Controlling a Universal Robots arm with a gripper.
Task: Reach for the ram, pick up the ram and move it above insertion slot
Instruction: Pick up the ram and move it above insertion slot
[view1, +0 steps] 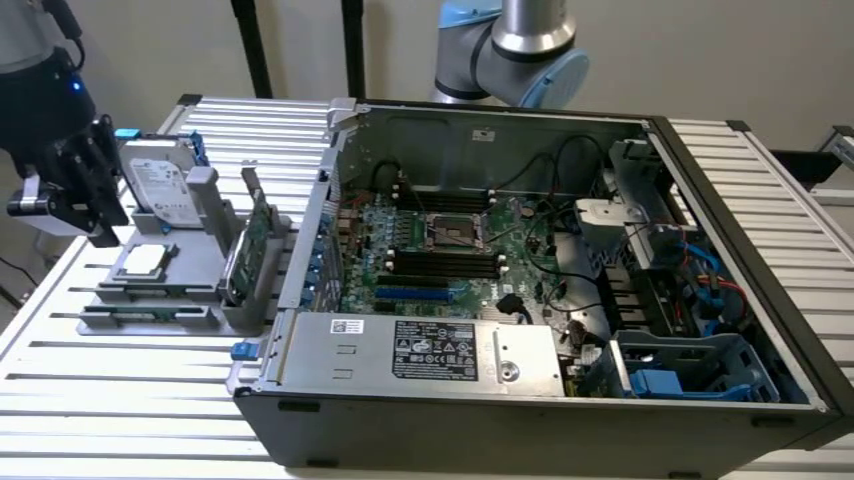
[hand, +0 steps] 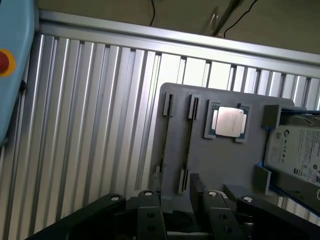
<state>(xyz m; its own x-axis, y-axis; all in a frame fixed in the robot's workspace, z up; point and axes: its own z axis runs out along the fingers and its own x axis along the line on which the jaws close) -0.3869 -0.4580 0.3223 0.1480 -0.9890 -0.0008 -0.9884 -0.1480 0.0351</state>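
Note:
A grey parts holder (view1: 200, 300) stands on the slatted table, at the exterior view's left of the open computer case. The ram (view1: 134, 314) lies as a thin greenish strip in the holder's low front slot. In the wrist view it is a narrow dark stick (hand: 189, 142) seen edge-on between two clips. My black gripper (view1: 96, 225) hangs above the holder's outer side, beside the hard drive. Its fingers (hand: 150, 212) stand apart, so my gripper (hand: 177, 220) is open with nothing in it. The motherboard's black slots (view1: 447, 262) lie inside the case.
The holder also carries a silver hard drive (view1: 163, 185), a CPU chip (hand: 228, 121) and an upright green expansion card (view1: 247, 250). The case's wall (view1: 314, 230) rises right beside the holder. The arm's base (view1: 514, 50) stands behind the case. A power supply (view1: 427, 350) fills the case's front.

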